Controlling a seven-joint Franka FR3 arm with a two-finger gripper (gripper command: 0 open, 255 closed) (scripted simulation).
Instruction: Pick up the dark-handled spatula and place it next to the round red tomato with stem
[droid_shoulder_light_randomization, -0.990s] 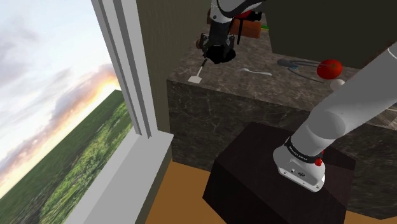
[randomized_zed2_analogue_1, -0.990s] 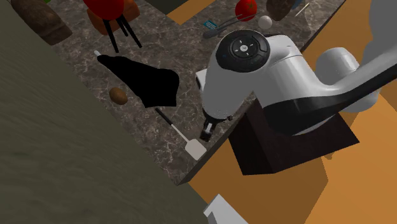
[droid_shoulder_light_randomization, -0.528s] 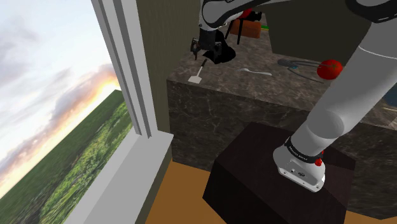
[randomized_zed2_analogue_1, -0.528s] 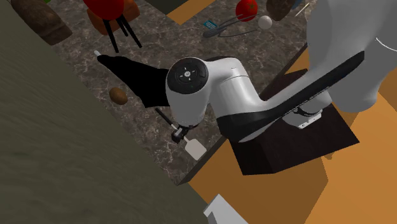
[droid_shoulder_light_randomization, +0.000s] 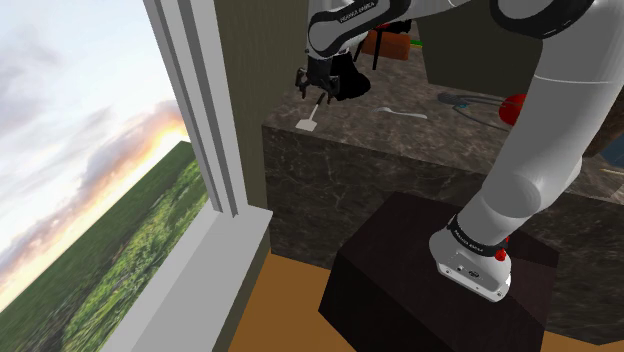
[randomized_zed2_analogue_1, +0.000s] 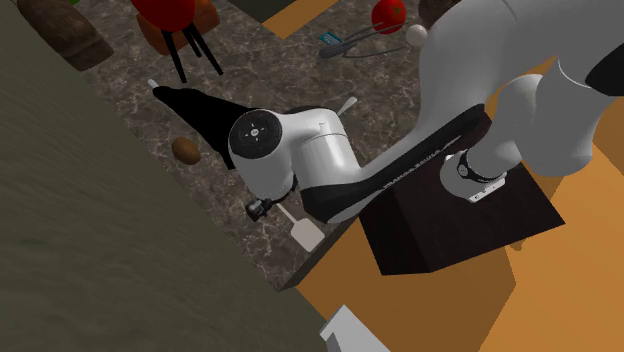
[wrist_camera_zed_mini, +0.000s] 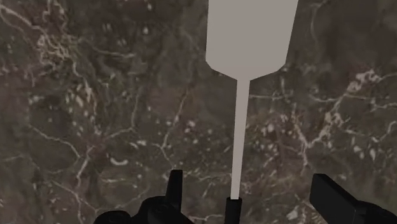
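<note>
The all-black two-finger gripper (wrist_camera_zed_mini: 251, 184) hangs low over the dark veined marble counter (wrist_camera_zed_mini: 95, 102), its fingers (wrist_camera_zed_mini: 175, 184) apart and gripping nothing. The spatula with pale grey flat blade and dark handle (wrist_camera_zed_mini: 240, 127) lies untouched between them, near a counter's corner. The round red tomato (randomized_zed2_analogue_1: 387, 15) sits well apart, along the same edge

Under the gripper (wrist_camera_zed_mini: 251, 188) spread a dark veined stone counter (droid_shoulder_light_randomization: 350, 122). Beyond it, toward the shoulder view's left, a tall white-framed window (droid_shoulder_light_randomization: 200, 150) showed sunset sky over green fields. An olive wall (droid_shoulder_light_randomization: 262, 50) stood behind; orange floor (droid_shoulder_light_randomization: 285, 310) lay below.
</note>
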